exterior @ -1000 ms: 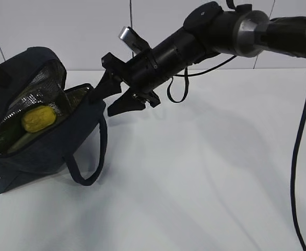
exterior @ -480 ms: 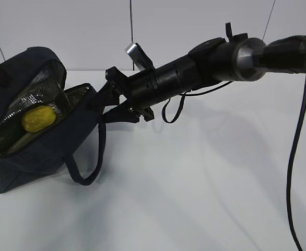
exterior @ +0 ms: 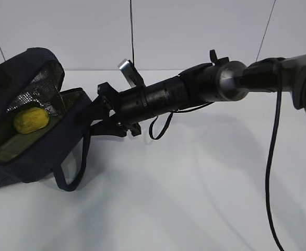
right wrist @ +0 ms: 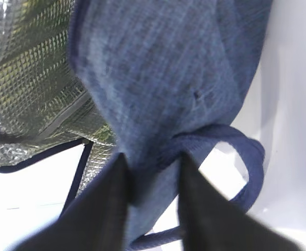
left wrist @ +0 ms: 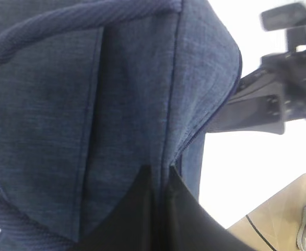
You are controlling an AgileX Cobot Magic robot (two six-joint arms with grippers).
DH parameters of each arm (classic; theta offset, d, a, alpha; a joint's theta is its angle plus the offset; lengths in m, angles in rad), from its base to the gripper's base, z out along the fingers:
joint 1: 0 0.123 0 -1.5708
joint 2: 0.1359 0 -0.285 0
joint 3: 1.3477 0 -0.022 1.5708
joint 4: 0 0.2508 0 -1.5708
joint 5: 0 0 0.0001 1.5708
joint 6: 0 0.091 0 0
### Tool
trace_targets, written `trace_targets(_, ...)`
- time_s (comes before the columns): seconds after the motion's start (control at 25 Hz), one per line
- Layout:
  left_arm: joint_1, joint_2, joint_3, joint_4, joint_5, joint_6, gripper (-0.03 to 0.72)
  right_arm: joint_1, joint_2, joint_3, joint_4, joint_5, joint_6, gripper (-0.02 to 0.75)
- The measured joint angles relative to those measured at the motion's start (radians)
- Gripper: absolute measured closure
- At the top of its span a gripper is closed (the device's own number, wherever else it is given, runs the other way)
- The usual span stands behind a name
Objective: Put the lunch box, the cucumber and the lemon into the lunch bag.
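Observation:
The navy lunch bag (exterior: pixel 38 151) lies open at the left, showing its silvery lining. The yellow lemon (exterior: pixel 31 120) lies inside it. Under the lemon is a dull green surface (exterior: pixel 8 149); I cannot tell whether it is the cucumber or the lunch box lid. My right gripper (exterior: pixel 102 116) is open, and its jaws straddle the bag's front wall (right wrist: pixel 158 68) just above a loop handle (right wrist: pixel 236 151). My left gripper (left wrist: pixel 159 172) is shut on a seam of the bag's outer fabric (left wrist: pixel 64 104). Its fingers show at the left edge of the exterior view.
The white table (exterior: pixel 195 198) extends right of the bag and in front of it. The right arm (exterior: pixel 195 91) and its hanging cable (exterior: pixel 270 167) cross above the table. A loop handle (exterior: pixel 72 167) hangs in front of the bag. A white wall is behind.
My right gripper has moved left and lower onto the bag's front wall. The bag has shifted left and tilted, partly leaving the view.

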Motion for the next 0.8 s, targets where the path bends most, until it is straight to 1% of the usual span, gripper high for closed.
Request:
trace_targets(0.04,0.000,0.000,0.000,0.000,0.000,0.000,0.694,0.007,0.001,0.000,0.003,0.001,-0.008,0.347)
trace_targets(0.12,0.000,0.000,0.000,0.002,0.000,0.001,0.694,0.013,0.001,0.000,0.009,0.009,-0.015,0.435)
trace_targets(0.2,0.000,0.000,0.000,0.002,-0.002,0.003,0.694,0.013,0.001,0.000,0.013,0.013,-0.024,0.559)
trace_targets(0.28,0.000,0.000,0.000,0.002,-0.002,0.005,0.694,0.013,0.001,0.000,0.017,0.019,-0.036,0.666)
trace_targets(0.32,0.000,0.000,0.000,0.002,-0.002,0.005,0.694,0.013,0.001,0.000,0.019,0.021,-0.045,0.703)
trace_targets(0.4,0.000,0.000,0.000,0.002,-0.002,0.005,0.694,0.013,0.001,0.000,0.019,0.025,-0.062,0.724)
trace_targets(0.56,0.000,0.000,0.000,0.002,0.002,0.005,0.694,0.013,0.001,0.000,0.019,0.065,-0.098,0.727)
trace_targets(0.8,0.000,0.000,0.000,0.006,0.031,0.005,0.694,-0.005,-0.078,0.002,-0.059,0.073,-0.119,0.729)
